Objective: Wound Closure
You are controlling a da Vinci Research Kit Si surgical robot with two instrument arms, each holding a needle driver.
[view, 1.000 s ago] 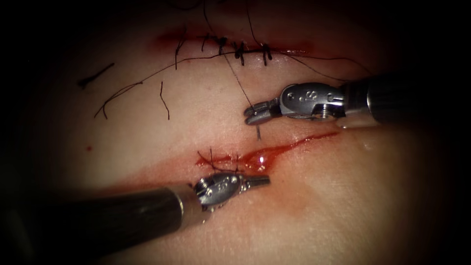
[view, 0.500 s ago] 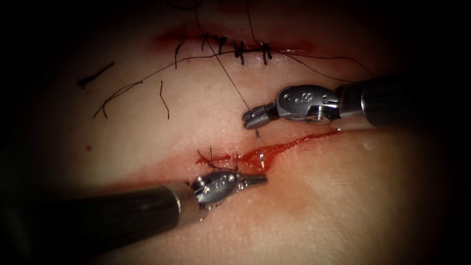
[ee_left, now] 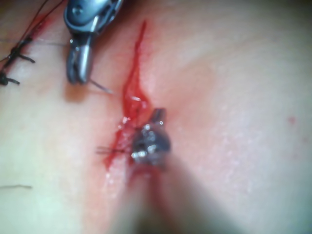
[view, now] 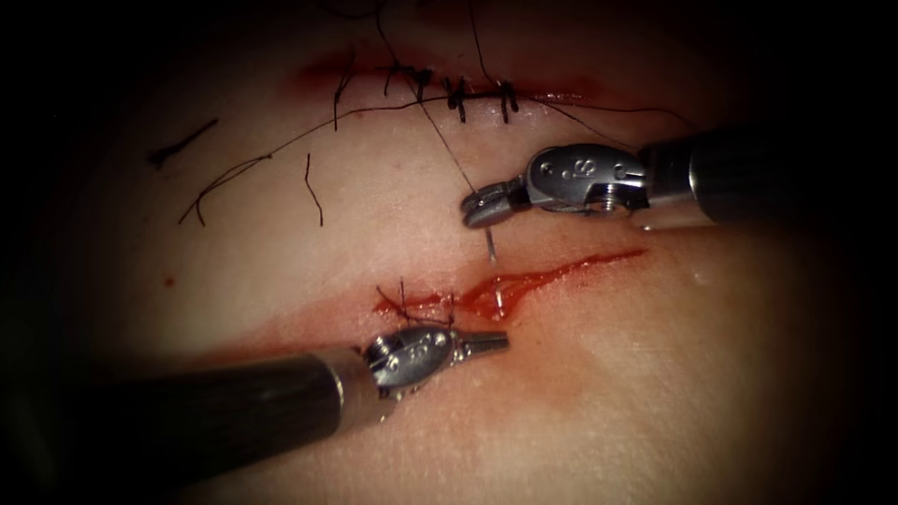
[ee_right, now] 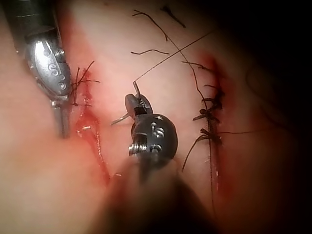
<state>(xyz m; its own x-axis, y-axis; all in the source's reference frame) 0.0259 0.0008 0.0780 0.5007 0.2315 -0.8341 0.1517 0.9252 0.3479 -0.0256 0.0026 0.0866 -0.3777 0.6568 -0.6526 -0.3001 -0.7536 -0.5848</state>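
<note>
My right tool (view: pixel 482 206) is shut on the curved needle (view: pixel 490 243), gripping it nearer its thread end. The needle runs down into the tissue, just above the open cut (view: pixel 561 273), and its front part shows in the cut. Thread (view: pixel 447 140) runs from the jaws up to the stitched cut (view: pixel 458 93). In the right wrist view the needle (ee_right: pixel 118 119) crosses the right tool's jaws (ee_right: pixel 134 103). My left tool (view: pixel 486 342) is shut and holds nothing, lying just below the cut beside two earlier stitches (view: pixel 404 299). The left wrist view shows the left tool (ee_left: pixel 157 118) at the cut (ee_left: pixel 134 90), and the right tool (ee_left: pixel 79 66).
Red fluid (view: pixel 500 292) pools in the open cut's middle. Several cut ends of thread (view: pixel 313 192) lie on the tissue at the upper left. A long thread (view: pixel 608 114) trails right from the stitched cut, above the right tool's shaft.
My right tool has lifted slightly up and away from the open cut with the needle, and more of the needle shows below its jaws. The left tool has hardly moved.
</note>
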